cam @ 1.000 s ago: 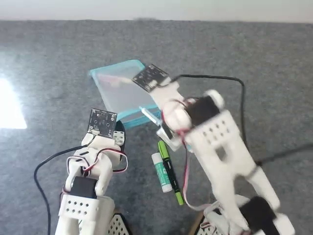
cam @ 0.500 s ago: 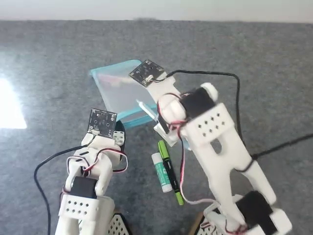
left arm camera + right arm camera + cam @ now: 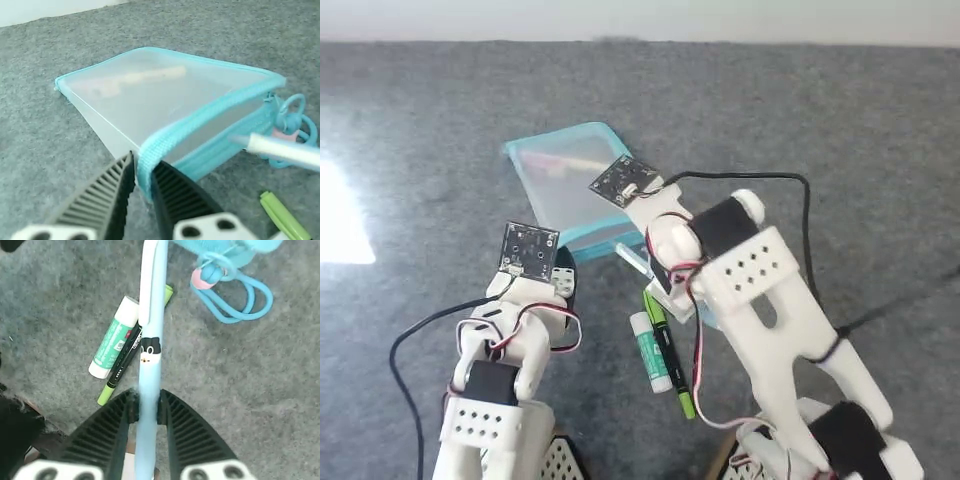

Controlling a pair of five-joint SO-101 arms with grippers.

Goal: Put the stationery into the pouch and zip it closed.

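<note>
Left wrist view, lower centre: left claw (image 3: 142, 167) pinches translucent teal-edged pouch (image 3: 165, 95), seemingly steadying it; right claw (image 3: 148, 404) clamps pale blue pen (image 3: 152, 315).

Two white arms stand side by side. The left arm (image 3: 505, 350) reaches straight forward from its base, low and compact, with red and white wires looped at the wrist. Its gripper (image 3: 141, 167) has dark ribbed jaws pinched on the corner seam of the pouch (image 3: 165, 95). The right arm (image 3: 760, 290) leans in diagonally toward the middle. Its gripper (image 3: 147, 407) is clamped around a pen (image 3: 152, 315).
</note>
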